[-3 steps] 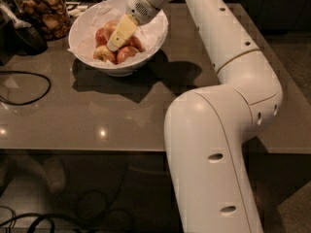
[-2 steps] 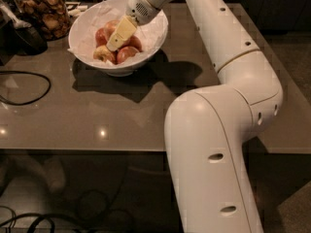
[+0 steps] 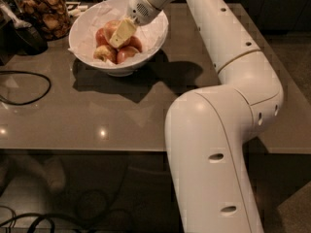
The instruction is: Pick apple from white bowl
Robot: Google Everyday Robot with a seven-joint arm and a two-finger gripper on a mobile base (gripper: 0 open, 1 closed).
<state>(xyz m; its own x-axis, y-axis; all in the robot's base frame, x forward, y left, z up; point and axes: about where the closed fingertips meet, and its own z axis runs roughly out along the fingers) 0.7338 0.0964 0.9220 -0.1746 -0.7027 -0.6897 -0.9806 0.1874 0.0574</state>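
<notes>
The white bowl (image 3: 155,35), lined with crinkled white paper, stands at the back left of the grey table. It holds several apples. My gripper (image 3: 121,32), cream-coloured at the end of the white arm, reaches down into the bowl from the right. It sits over the apple (image 3: 108,29), a rounded orange-red one at the bowl's middle that is partly hidden behind it. Smaller apples lie around it: a yellowish one (image 3: 104,53) in front and redder ones (image 3: 128,55) to the right.
A glass jar of brown snacks (image 3: 46,13) stands just left of the bowl. A dark object (image 3: 24,39) sits at the far left. A black cable (image 3: 26,89) loops on the table's left side. The table's front edge (image 3: 97,150) runs across the middle.
</notes>
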